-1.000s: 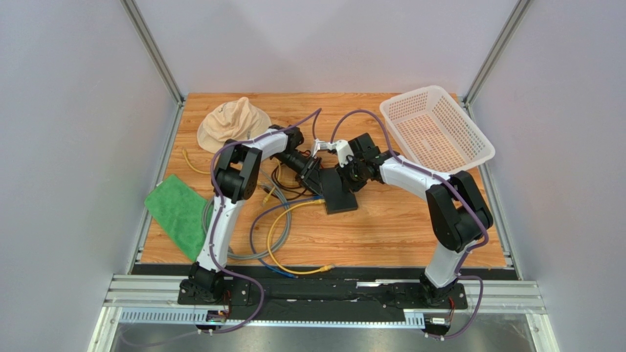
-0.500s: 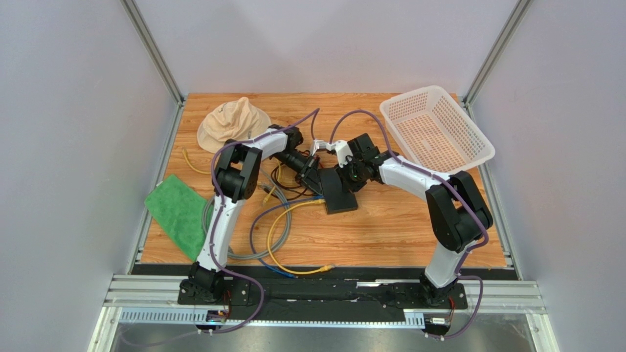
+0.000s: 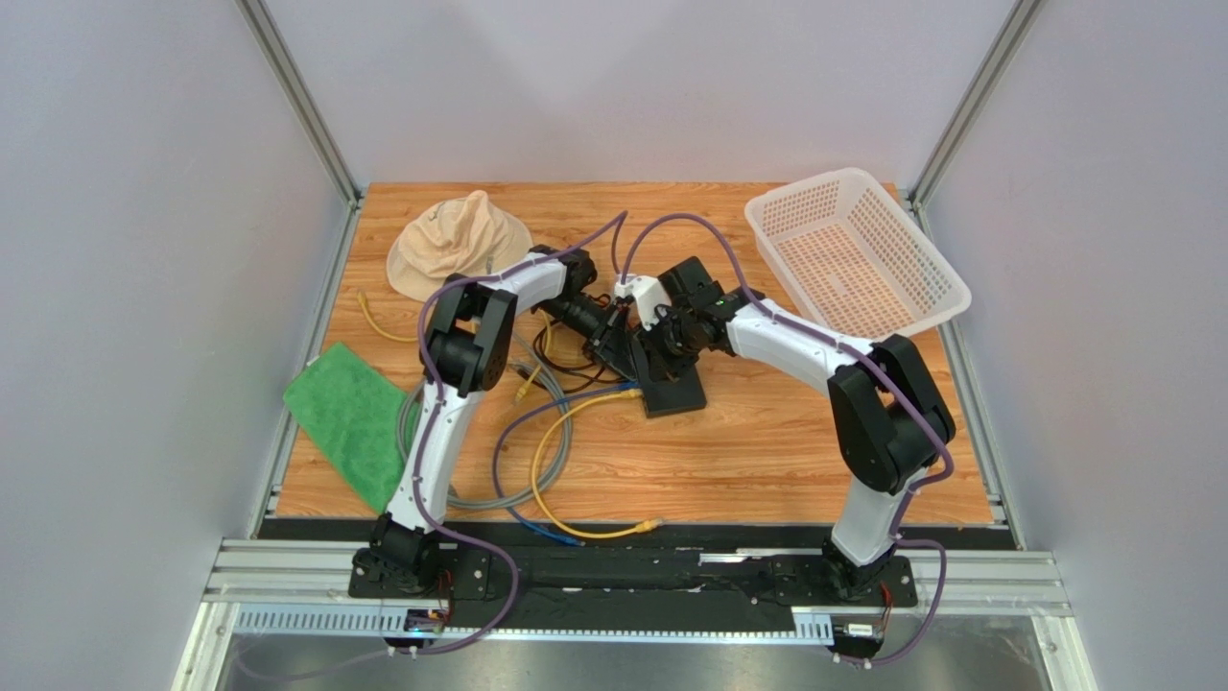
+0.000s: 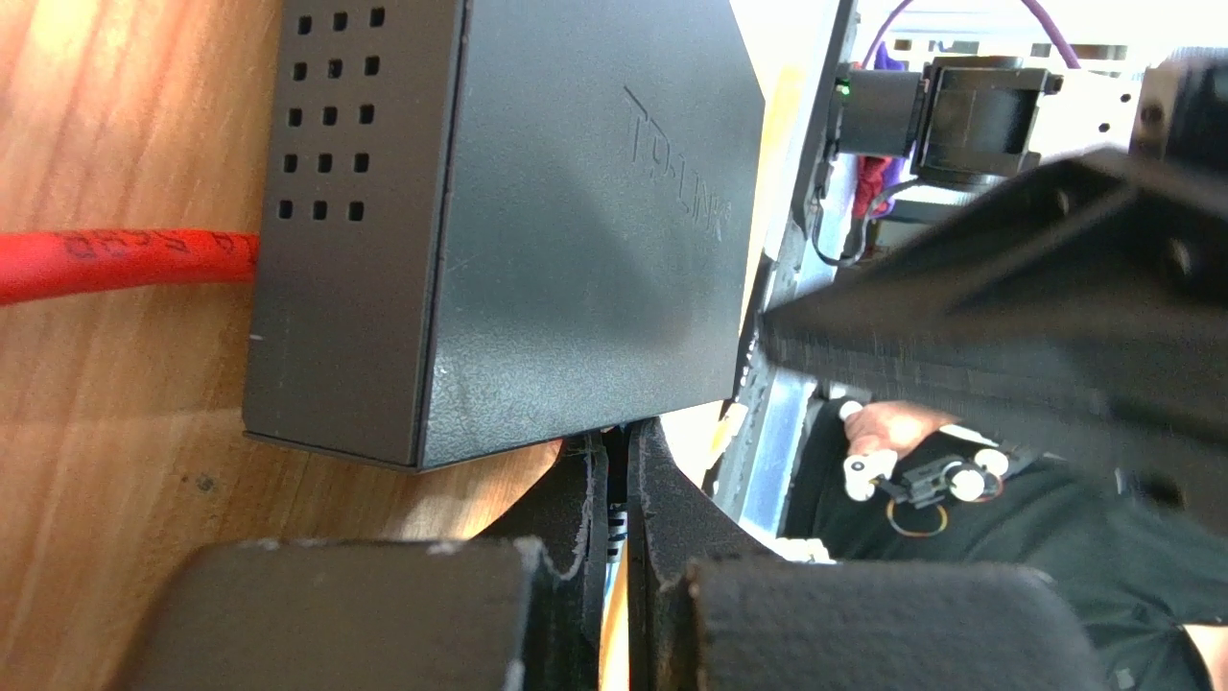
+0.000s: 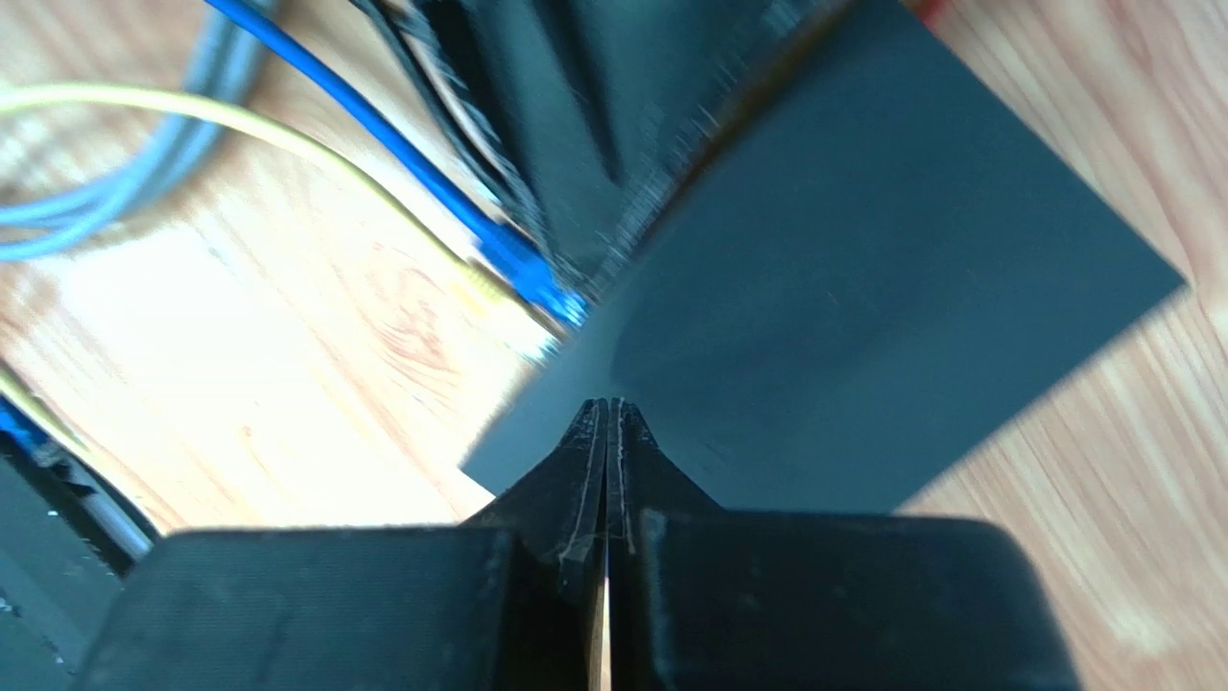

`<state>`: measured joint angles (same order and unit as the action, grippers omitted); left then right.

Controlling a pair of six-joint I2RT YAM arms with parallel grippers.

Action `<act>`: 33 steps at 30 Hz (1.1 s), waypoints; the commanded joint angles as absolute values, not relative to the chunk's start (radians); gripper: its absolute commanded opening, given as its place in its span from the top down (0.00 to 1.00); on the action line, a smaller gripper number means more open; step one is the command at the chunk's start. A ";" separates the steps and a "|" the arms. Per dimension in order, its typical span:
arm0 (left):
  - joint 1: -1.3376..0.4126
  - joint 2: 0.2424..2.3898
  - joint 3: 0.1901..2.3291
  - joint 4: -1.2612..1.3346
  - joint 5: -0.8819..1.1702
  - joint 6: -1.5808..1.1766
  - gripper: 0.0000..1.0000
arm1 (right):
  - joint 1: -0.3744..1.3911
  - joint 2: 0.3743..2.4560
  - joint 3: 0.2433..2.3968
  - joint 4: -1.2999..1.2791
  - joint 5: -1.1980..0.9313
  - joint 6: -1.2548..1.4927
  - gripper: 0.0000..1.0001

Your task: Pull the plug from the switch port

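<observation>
The switch (image 3: pixel 681 392) is a flat black box lying mid-table, and it fills the left wrist view (image 4: pixel 577 216) and the right wrist view (image 5: pixel 865 259). My left gripper (image 3: pixel 623 353) sits at the switch's left edge. Its jaws (image 4: pixel 617 461) are nearly together on a small plug (image 4: pixel 617 521) right at the box's face. From the right wrist, a blue-cabled plug (image 5: pixel 545 295) meets that same edge under the left fingers. My right gripper (image 5: pixel 608 411) is shut with nothing in it, its tips hovering just above the switch's top (image 3: pixel 663 349). A red cable (image 4: pixel 116 259) enters another side.
Loose yellow (image 3: pixel 577 497), grey (image 3: pixel 476 501) and blue (image 5: pixel 361 130) cables loop on the wood left of and in front of the switch. A white basket (image 3: pixel 853 252) stands back right, a beige hat (image 3: pixel 454 238) back left, and a green cloth (image 3: pixel 346 418) at the left edge.
My left jaws have closed at the switch's edge. The right arm has shifted slightly left over the switch. The switch itself has barely moved.
</observation>
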<state>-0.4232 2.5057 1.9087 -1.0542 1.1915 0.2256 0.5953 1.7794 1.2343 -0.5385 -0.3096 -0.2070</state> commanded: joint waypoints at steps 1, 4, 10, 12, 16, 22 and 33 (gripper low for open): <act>-0.425 2.523 1.947 -1.020 1.216 0.225 1.00 | 0.607 1.825 1.292 -0.552 -0.364 -0.216 1.00; -0.425 2.525 1.948 -1.020 1.221 0.225 1.00 | 0.615 1.859 1.289 -0.552 -0.335 -0.221 1.00; -0.423 2.528 1.951 -1.026 1.218 0.225 1.00 | 0.624 1.898 1.247 -0.557 -0.253 -0.201 1.00; -0.420 2.525 1.951 -1.029 1.213 0.224 1.00 | 0.624 1.901 1.239 -0.554 -0.247 -0.198 1.00; -0.391 2.507 1.918 -1.016 1.195 0.207 1.00 | 0.624 1.908 1.247 -0.564 -0.245 -0.206 1.00; -0.376 2.534 1.986 -1.049 1.172 0.190 1.00 | 0.624 1.913 1.249 -0.564 -0.241 -0.204 1.00; -0.380 2.532 1.962 -1.154 1.174 0.283 1.00 | 0.624 1.916 1.244 -0.568 -0.230 -0.212 1.00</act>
